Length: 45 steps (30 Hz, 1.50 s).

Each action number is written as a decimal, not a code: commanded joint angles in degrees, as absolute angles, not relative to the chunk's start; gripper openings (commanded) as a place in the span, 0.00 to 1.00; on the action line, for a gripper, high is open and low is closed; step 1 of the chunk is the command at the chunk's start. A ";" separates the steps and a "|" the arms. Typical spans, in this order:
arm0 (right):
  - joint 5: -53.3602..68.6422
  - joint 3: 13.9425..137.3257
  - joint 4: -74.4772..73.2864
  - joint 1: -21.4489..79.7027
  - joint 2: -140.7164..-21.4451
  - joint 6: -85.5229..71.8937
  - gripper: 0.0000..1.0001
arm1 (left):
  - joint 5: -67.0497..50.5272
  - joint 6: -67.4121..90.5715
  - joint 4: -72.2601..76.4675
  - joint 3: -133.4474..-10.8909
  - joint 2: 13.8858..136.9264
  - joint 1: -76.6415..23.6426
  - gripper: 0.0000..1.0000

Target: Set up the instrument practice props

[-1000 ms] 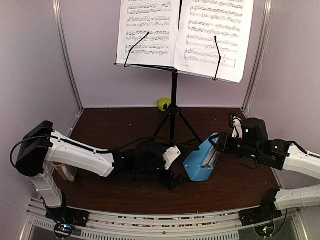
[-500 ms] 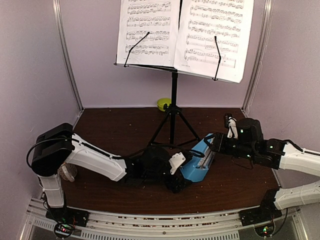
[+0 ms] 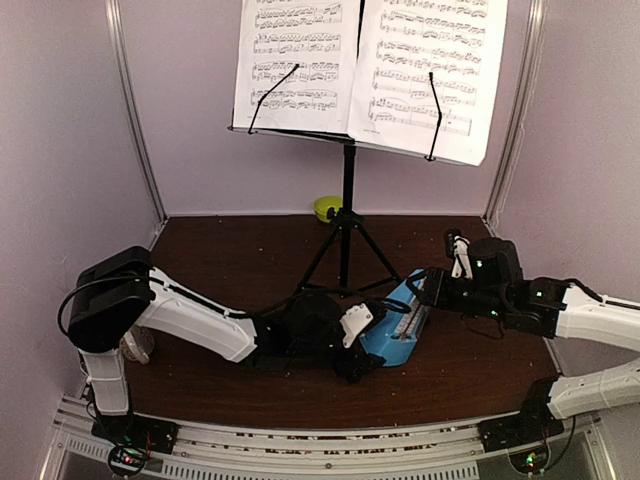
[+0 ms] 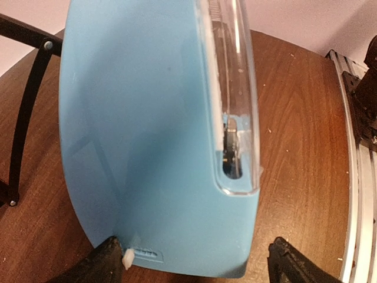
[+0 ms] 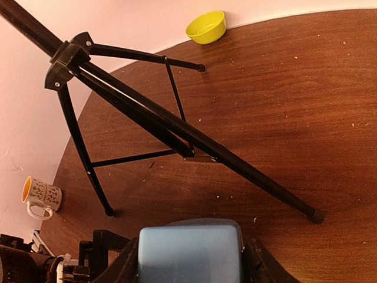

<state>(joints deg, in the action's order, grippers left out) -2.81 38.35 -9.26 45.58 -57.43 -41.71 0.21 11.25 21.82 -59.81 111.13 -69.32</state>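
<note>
while the right gripper [image 3: 432, 289] clamps the metronome [image 3: 398, 325] by its narrow top, the left gripper [image 4: 194, 262] stands wide at its base.
it's tilted over on the table [image 3: 220, 260], just in front of the legs of the stand [image 3: 347, 190], clear cover turned right. left fingers [image 4: 109, 262] flank the base, one just beside a corner, the other apart. two pages [image 3: 300, 60] sit up on the desk; bowl [image 3: 326, 207] at the back wall, mug [image 5: 40, 194] far left.

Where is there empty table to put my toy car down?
Bare wood: back left, between the left wall and the stand; front right, between the metronome and the table's near edge. Crowded: the middle front, where the left pincer and right pincer flank the metronome.
</note>
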 commanded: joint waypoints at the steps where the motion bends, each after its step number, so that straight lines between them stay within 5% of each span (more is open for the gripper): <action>1: -2.15 42.35 -2.53 46.42 -56.69 -42.93 0.00 | -0.02 11.12 25.14 -61.23 112.05 -69.08 0.86; 6: -2.41 42.67 -2.57 46.50 -56.81 -42.89 0.00 | -0.21 11.34 25.20 -60.78 111.85 -68.76 0.75; 22: -3.82 43.96 -1.85 47.78 -58.42 -43.60 0.00 | 1.03 12.10 26.51 -57.87 110.49 -68.47 0.66; 31: -8.71 46.14 -3.35 51.24 -60.87 -41.91 0.03 | 7.63 12.17 29.10 -51.03 103.51 -67.90 0.88; 45: -21.41 54.49 -2.97 60.12 -73.17 -33.40 0.22 | 16.83 15.22 28.04 -40.73 91.65 -66.80 0.93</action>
<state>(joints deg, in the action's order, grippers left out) -15.29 49.12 -9.13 58.00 -71.35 -36.88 14.39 13.72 26.06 -41.47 92.23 -67.05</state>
